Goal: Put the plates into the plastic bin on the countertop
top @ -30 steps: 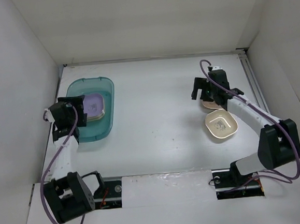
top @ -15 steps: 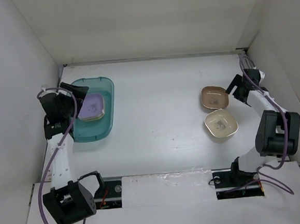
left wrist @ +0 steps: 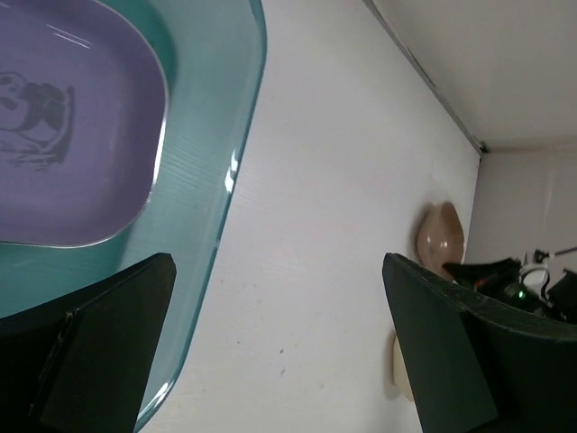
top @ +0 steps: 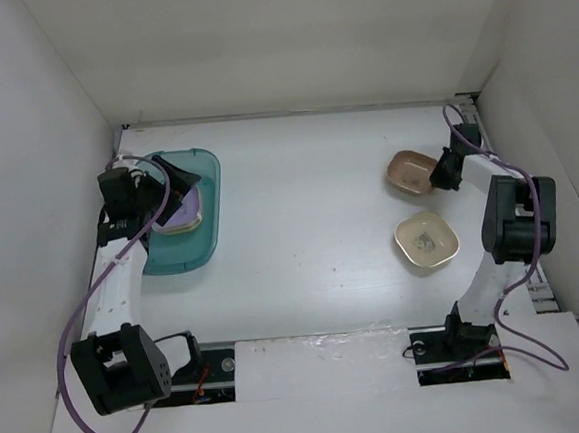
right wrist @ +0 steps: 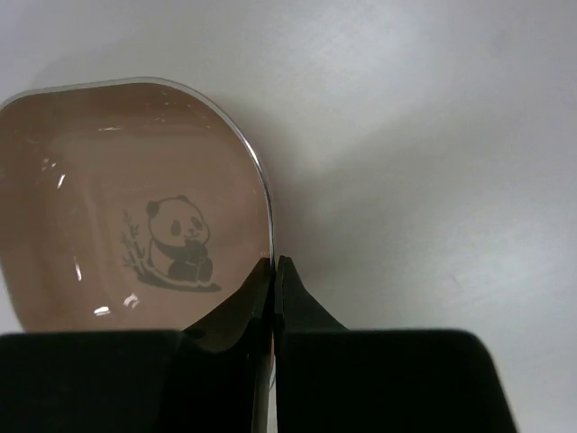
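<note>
Top external view: my white counter [top: 311, 235] carries a translucent teal plastic bin [top: 187, 255] at its far left and two loose plates at its far right, well apart from the bin. My left tool [top: 171, 181] hangs over the bin with its jaws spread wide and nothing between them. From the left wrist, the same wide-open tool [left wrist: 275, 352] frames the bin's curved wall [left wrist: 203, 180] and bare counter beyond.

Inside the bin lies a purple plate [top: 190, 206], flat, with a paler rim showing under it. The left wrist view shows its dark centre motif at the frame's edge [left wrist: 63, 135].

At the right, a cream plate [top: 426, 240] sits flat on the counter, nearer my arm bases. Just beyond it, not touching, is a brown plate [top: 409, 171], and my right tool [top: 445, 172] meets its right edge. From the right wrist, that tool [right wrist: 273, 271] is closed down to a sliver, its two fingers pinching the brown plate's rim [right wrist: 126, 207] between them. The plate's panda motif [right wrist: 176, 244], a panda beside bamboo, faces the lens. Whether this plate is clear of the counter I cannot tell.
</note>
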